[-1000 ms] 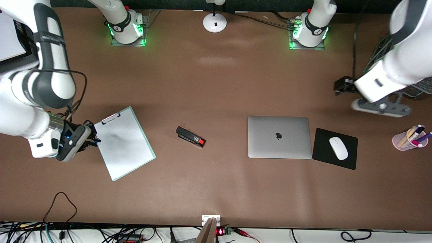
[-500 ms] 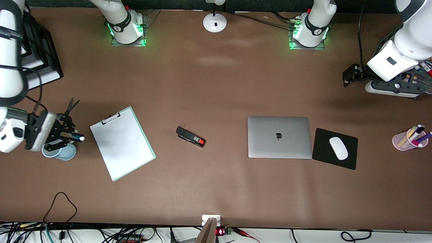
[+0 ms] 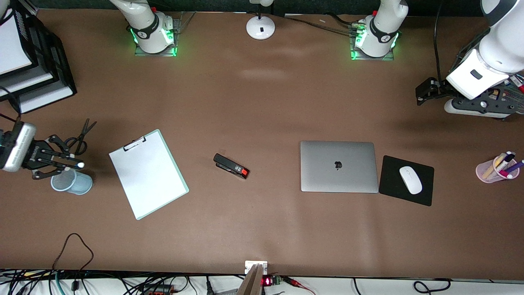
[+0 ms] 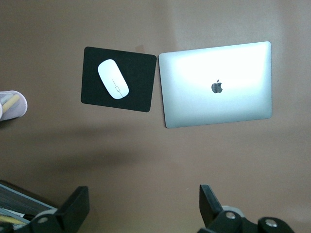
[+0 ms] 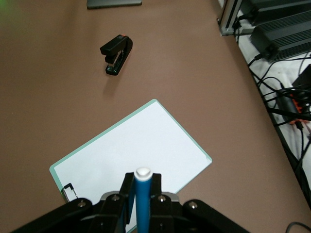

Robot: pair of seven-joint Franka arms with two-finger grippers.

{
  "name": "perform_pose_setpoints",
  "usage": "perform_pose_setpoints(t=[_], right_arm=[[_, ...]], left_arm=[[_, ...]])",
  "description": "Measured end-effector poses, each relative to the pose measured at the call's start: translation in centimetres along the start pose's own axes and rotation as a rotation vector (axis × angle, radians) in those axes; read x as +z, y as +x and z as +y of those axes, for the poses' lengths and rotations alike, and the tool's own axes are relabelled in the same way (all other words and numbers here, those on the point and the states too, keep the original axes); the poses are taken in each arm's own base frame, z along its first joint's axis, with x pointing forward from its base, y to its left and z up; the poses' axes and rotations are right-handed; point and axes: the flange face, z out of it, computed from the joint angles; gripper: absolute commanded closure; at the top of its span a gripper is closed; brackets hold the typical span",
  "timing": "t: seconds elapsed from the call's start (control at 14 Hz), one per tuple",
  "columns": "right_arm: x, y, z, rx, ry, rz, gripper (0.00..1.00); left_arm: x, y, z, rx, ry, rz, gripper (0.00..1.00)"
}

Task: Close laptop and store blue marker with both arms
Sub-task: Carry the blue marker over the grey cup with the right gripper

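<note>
The right gripper (image 3: 67, 164) was clamped on the blue marker (image 5: 142, 201), still on its way to the blue cup (image 3: 72, 182). It should move over the cup, turn the marker upright and lower it, then let go. The laptop (image 3: 339, 166) lay shut, and the left gripper (image 3: 423, 91) waited with its jaws wide apart.

The right arm is cut off by the front view's edge; only its wrist and right hand (image 3: 67, 162) show. The blue marker (image 5: 143, 199) shows only its white end and part of its barrel; the rest is hidden between the fingers (image 5: 127, 194). The laptop (image 5: 114, 3) is cut off in the right wrist view. In the left wrist view, the pen cup (image 4: 10, 106) is cut off. The paper trays (image 3: 30, 61) run past the front view's edge
</note>
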Motion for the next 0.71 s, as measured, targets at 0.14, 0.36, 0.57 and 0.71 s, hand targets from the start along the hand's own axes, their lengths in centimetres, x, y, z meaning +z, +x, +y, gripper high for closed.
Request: perform_pose_setpoints(t=[0.14,0.36,0.57,0.71], right_arm=[[-0.6,-1.8,0.0,0.009,-0.026,0.051,0.99],[-1.0,-4.0,0.3,0.036,-0.055,0.133,0.99],[-1.0,-5.2,1.1,0.056,-0.088,0.195,0.99],[-1.1,-6.3,1.3,0.057,-0.102,0.209,0.99]], left_arm=[[0.0,0.0,0.3,-0.001,0.0,0.0,0.0],[0.1,0.1,0.3,-0.002,0.0,-0.002,0.0],[0.1,0.1,0.3,-0.002,0.0,-0.003,0.0],[0.1,0.1,0.3,-0.003,0.0,-0.004,0.0]])
